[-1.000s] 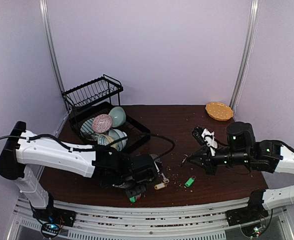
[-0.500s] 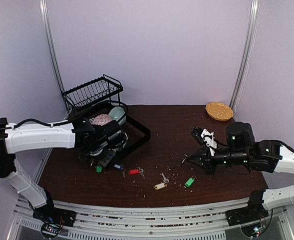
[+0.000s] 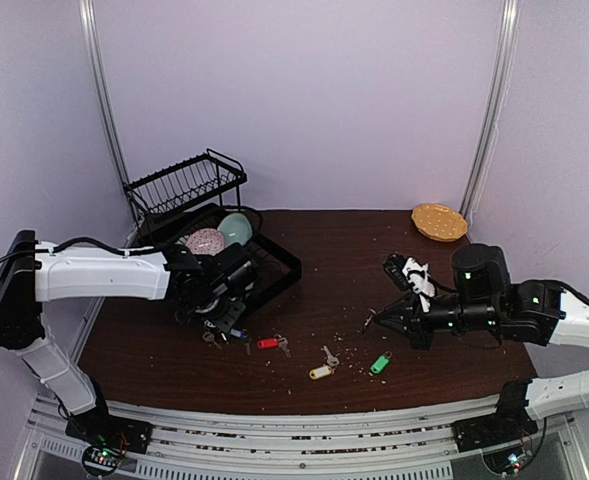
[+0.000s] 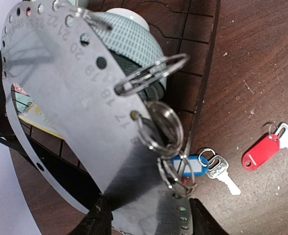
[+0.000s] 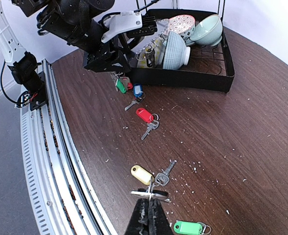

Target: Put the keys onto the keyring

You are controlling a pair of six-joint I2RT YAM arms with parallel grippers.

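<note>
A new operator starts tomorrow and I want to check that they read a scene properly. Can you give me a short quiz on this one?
1. True or false: the red-tagged key lies inside the dish rack.
2. Which key hangs from the keyring held in the left gripper? A a purple-tagged key; B the green-tagged key; C none.
3. Name the dish at the far right corner of the table.
Key: 1 false, it lies on the table; 2 B; 3 the yellow-orange plate.
</note>
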